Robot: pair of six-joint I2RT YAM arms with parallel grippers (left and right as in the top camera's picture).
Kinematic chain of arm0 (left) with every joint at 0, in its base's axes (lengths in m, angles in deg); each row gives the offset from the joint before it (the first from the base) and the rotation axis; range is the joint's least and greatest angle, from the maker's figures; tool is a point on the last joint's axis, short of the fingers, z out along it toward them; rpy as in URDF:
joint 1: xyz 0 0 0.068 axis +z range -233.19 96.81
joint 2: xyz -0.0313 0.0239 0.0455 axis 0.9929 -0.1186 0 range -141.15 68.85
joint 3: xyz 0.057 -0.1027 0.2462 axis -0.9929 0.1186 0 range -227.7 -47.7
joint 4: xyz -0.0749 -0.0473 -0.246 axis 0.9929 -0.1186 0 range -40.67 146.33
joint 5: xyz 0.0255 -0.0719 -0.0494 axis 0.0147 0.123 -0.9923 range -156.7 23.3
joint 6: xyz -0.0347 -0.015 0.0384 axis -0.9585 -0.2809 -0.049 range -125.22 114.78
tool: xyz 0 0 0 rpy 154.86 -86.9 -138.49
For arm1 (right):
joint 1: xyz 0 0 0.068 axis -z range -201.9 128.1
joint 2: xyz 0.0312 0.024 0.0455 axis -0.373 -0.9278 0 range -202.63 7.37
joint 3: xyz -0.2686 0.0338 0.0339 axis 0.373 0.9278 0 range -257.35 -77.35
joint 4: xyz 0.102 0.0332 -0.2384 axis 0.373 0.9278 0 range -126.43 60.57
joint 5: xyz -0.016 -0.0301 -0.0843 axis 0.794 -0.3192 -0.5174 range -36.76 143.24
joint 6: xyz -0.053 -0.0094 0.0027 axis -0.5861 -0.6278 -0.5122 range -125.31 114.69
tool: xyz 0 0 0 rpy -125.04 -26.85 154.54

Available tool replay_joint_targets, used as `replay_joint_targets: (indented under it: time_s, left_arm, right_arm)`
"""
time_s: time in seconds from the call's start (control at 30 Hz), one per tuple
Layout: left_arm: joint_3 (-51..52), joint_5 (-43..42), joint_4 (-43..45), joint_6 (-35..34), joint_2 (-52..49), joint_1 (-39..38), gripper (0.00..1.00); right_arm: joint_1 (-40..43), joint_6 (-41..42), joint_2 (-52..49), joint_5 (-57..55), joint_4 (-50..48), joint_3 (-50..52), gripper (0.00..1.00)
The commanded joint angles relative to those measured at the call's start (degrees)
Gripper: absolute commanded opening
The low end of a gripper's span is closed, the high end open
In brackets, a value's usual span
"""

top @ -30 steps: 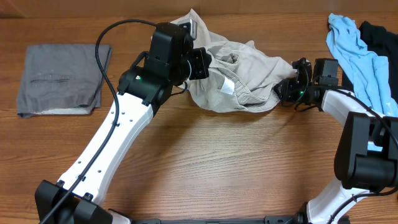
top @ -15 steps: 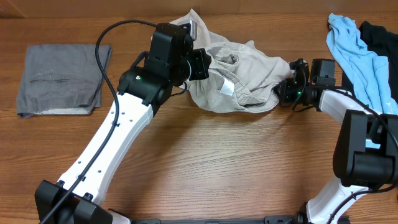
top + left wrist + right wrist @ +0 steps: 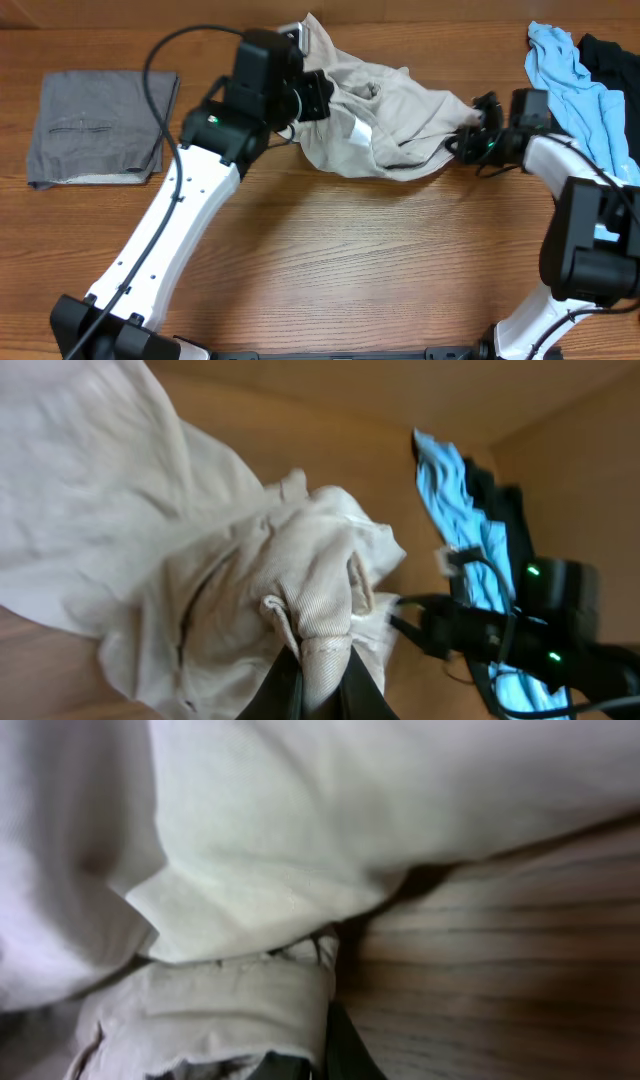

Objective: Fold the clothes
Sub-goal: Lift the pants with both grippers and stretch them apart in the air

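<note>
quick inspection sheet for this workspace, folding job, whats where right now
surface: brown wood-grain table, no spills seen
job's things: pale beige cotton shorts, crumpled and unfolded, stretched between the two arms at the back centre
clutter: folded grey garment far left; crumpled light blue garment and black garment far right
end effectors: left end effector shut on a bunch of the shorts; right end effector shut on the shorts' right edge
cables: black cable loops over the left arm, apart from the cloth
surroundings: nothing seen
</note>
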Motion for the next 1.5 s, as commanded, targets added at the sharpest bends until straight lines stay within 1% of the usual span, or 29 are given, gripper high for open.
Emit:
replay_joint_targets:
  time_s: [0.0, 0.07, 0.23, 0.43, 0.57, 0.77, 0.93, 1.1, 1.23, 1.37, 1.47]
  left_arm:
    - [-6.2, -0.1, 0.1, 1.5, 2.2, 3.1, 0.04]
    - [-8.6, -1.4, 0.0, 1.6, 2.2, 4.2, 0.04]
    - [-12.7, -2.2, 0.1, 1.6, 2.2, 4.5, 0.04]
    - [-17.9, -2.4, 0.1, 1.6, 2.2, 4.5, 0.04]
    - [-21.2, -2.4, 0.0, 1.5, 2.2, 4.5, 0.04]
    - [-25.4, -2.9, -2.5, 0.7, 3.1, 5.0, 0.04]
    - [-26.5, -3.0, -5.6, -0.2, 5.3, 8.9, 0.04]
    - [-26.5, -4.6, -10.7, -0.9, 7.6, 11.9, 0.07]
    - [-26.5, -4.8, -14.0, -0.8, 9.7, 13.2, 0.09]
    - [-26.5, -4.8, -15.4, -0.5, 12.7, 13.5, 0.13]
    - [-26.5, -5.0, -15.8, -0.6, 14.4, 13.5, 0.12]
  right_arm:
    - [3.2, 2.5, 7.3, 2.9, 4.3, -8.5, 0.04]
    - [4.8, 2.5, 10.0, 2.4, 9.9, -13.5, 0.04]
    - [6.7, 2.5, 15.0, -2.2, 18.4, -23.4, 0.04]
    - [6.7, 2.5, 19.7, -3.7, 24.6, -35.3, 0.04]
    - [6.7, 2.5, 21.2, -4.1, 29.3, -43.6, 0.04]
    - [6.7, 2.6, 22.8, -10.1, 36.3, -53.9, 0.04]
    - [6.7, 4.7, 24.6, -16.0, 38.0, -56.5, 0.04]
    - [6.7, 4.7, 26.1, -16.3, 40.3, -56.5, 0.04]
    - [6.7, 5.9, 27.7, -18.0, 42.2, -56.5, 0.04]
    - [6.7, 7.1, 29.9, -18.9, 43.2, -56.5, 0.04]
    - [6.7, 7.0, 31.2, -18.9, 43.8, -56.6, 0.04]
